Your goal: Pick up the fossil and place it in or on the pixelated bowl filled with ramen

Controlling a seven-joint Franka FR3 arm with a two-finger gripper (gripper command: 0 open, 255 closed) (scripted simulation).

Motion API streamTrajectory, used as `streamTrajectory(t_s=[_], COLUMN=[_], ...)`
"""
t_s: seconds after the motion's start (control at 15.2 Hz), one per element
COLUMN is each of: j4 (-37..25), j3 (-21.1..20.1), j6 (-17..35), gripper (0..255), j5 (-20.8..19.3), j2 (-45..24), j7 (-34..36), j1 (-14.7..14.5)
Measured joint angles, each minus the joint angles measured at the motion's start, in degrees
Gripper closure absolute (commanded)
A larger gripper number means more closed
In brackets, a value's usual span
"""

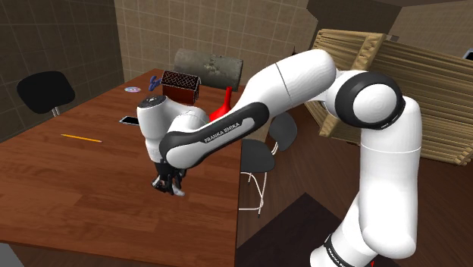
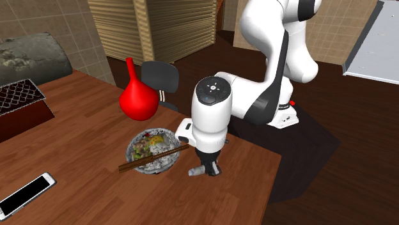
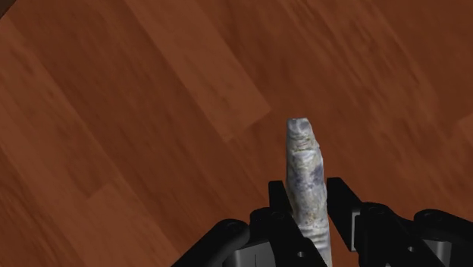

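The black claw (image 3: 307,188) is clenched on the fossil (image 3: 304,155), a long, thin, grey and white stone with bumpy lines on it. In the wrist view the two fingers (image 3: 339,199) press on its sides, and its tip sticks out past them over the brown wood table (image 3: 144,114). In the second exterior view the claw (image 2: 208,169) points down, very low over the table (image 2: 96,192), and one end of the fossil (image 2: 194,172) pokes out at 9 o'clock from it. I cannot tell if the fossil touches the wood. The bowl (image 2: 132,153) of noodles sits near, at 9 o'clock from the claw, with brown chopsticks (image 2: 153,158) lying across its top. A red vase (image 2: 139,99) stands at 12 o'clock from the bowl, and a white phone (image 2: 25,195) lies at 8 o'clock, well apart. In the shoulder view the white arm (image 1: 227,129) bends down to the claw (image 1: 168,184) near the table's edge, and a yellow pencil (image 1: 81,138) lies at 10 o'clock from it
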State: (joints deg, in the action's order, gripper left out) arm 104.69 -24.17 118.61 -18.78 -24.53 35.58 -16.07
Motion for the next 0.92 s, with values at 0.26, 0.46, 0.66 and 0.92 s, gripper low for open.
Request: streamTrajectory(t_s=[0.26,0.46,0.66,0.92], j4=[-1.42,-2.24,-2.73,-4.33], j3=[-0.46,-0.73,-0.98,-1.22], j6=[-2.59,-4.32,-5.88,-8.46], gripper=[255,255,255,255], j5=[0.92,1.56,2.23,2.97], j2=[1.35,2.4,3.64,4.82], j7=[-0.71,-1.29,-1.88,-2.72], j1=[0.1,0.28,0.53,0.73])
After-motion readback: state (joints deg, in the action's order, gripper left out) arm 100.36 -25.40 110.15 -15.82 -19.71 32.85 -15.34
